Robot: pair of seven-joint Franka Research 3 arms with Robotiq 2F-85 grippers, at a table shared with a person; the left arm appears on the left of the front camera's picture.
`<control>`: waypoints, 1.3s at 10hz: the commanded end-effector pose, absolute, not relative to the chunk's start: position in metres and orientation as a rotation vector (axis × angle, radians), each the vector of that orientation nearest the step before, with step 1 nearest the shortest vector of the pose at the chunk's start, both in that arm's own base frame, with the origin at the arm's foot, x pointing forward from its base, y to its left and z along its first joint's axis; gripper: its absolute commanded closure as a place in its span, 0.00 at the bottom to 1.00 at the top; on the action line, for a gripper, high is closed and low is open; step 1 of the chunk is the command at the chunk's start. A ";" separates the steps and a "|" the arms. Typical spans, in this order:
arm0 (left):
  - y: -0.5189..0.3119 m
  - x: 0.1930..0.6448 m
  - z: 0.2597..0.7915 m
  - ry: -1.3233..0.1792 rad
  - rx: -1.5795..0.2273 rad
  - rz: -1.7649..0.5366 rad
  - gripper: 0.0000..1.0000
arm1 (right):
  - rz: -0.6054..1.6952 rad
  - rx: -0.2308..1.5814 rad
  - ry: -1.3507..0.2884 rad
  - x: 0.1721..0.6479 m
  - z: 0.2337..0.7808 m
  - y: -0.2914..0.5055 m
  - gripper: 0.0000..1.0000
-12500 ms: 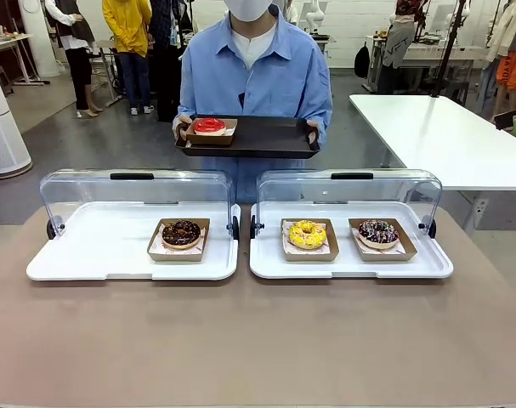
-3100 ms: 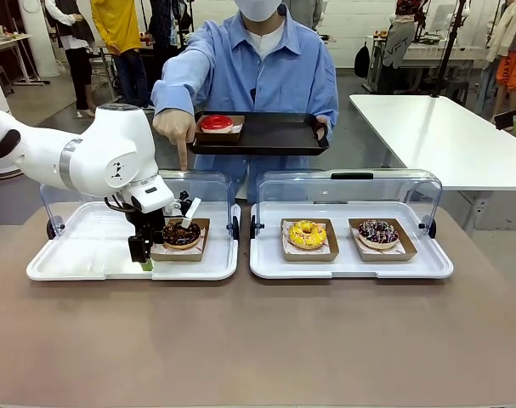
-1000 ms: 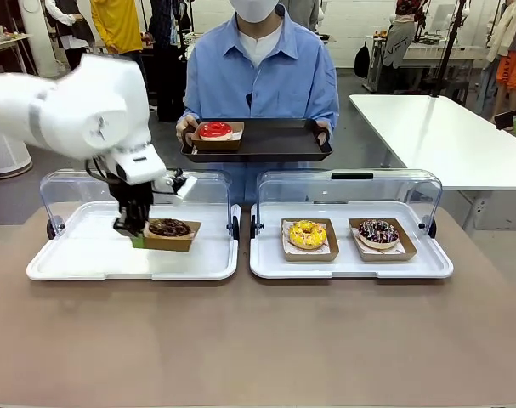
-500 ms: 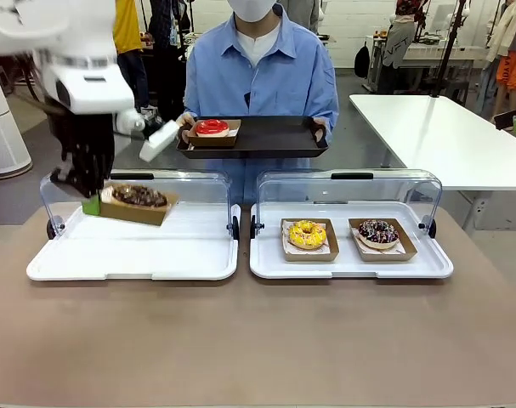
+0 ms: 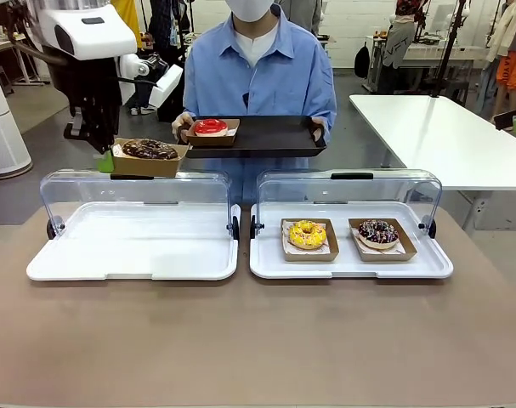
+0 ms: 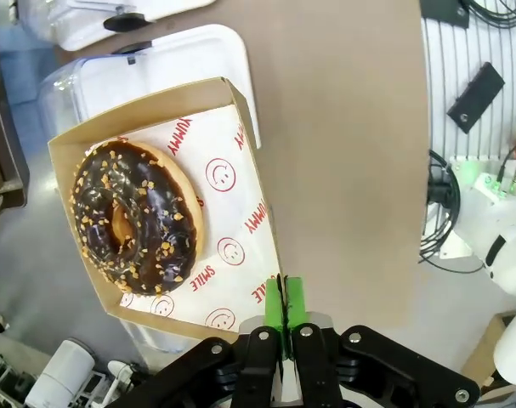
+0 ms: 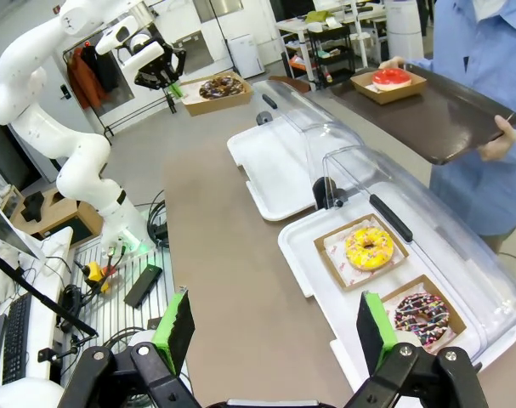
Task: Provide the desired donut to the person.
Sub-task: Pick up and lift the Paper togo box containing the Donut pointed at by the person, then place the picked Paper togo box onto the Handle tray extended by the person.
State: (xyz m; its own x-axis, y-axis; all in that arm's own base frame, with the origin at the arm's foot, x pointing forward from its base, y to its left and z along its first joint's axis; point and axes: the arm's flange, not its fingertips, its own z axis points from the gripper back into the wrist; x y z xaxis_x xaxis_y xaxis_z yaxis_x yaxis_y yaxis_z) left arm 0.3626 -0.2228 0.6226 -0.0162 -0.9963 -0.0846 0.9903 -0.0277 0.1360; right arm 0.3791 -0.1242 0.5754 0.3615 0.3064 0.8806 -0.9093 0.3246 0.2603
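Left claw (image 6: 284, 327) pinches the light, flimsy cardboard tray (image 6: 253, 204) by its rim, chocolate donut (image 6: 137, 221) inside; right claw (image 7: 275, 327) spread.

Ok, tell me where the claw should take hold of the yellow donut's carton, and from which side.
Grip the yellow donut's carton by its near wall, the edge facing the robot, coming from above. The raised clear lid blocks the far side, and the sprinkled donut's carton crowds the right. The thin upright wall suits a pinch, as the left claw pinches the chocolate donut's carton.
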 end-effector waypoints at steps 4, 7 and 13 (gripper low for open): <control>-0.223 0.363 0.623 -0.043 0.174 -1.589 1.00 | 0.931 0.892 -0.836 0.379 0.575 -0.123 0.00; -0.223 0.363 0.623 -0.043 0.174 -1.589 1.00 | 0.931 0.892 -0.836 0.379 0.575 -0.123 0.00; -0.223 0.363 0.623 -0.043 0.174 -1.589 1.00 | 0.931 0.892 -0.836 0.379 0.575 -0.123 0.00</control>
